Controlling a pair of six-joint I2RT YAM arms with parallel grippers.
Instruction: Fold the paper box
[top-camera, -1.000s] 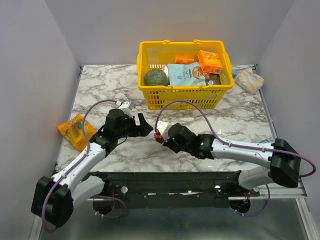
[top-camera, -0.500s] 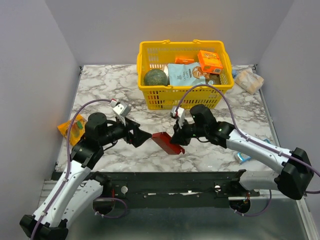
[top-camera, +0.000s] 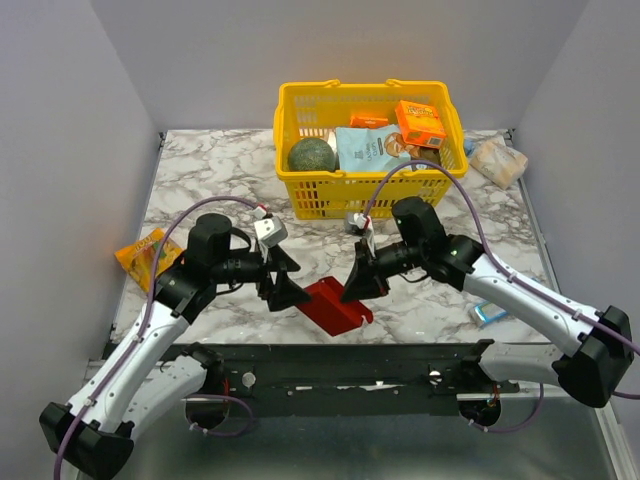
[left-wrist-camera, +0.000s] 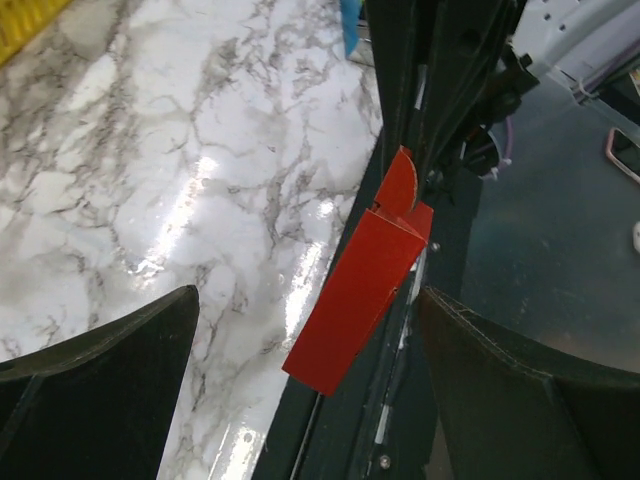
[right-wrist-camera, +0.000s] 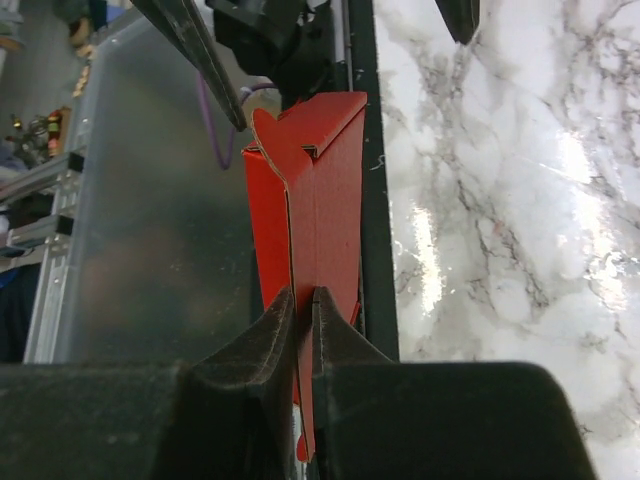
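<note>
The red paper box (top-camera: 334, 307) is partly folded and hangs over the table's near edge between my two grippers. My right gripper (top-camera: 357, 284) is shut on one wall of the paper box (right-wrist-camera: 318, 210), pinching the thin card between its fingertips. A rounded flap sticks out at the box's far end. My left gripper (top-camera: 281, 282) is open just left of the box, its jaws spread wide apart. In the left wrist view the paper box (left-wrist-camera: 362, 287) lies ahead between the fingers, not touching them.
A yellow basket (top-camera: 369, 186) with groceries stands at the back centre. An orange snack packet (top-camera: 150, 260) lies at the left edge. A wrapped packet (top-camera: 499, 160) lies at the back right, a small blue item (top-camera: 487, 313) near the right arm. The black base rail (top-camera: 340, 362) runs along the near edge.
My right gripper has lifted the red box and turned it. My left gripper has swung in beside it, staying open.
</note>
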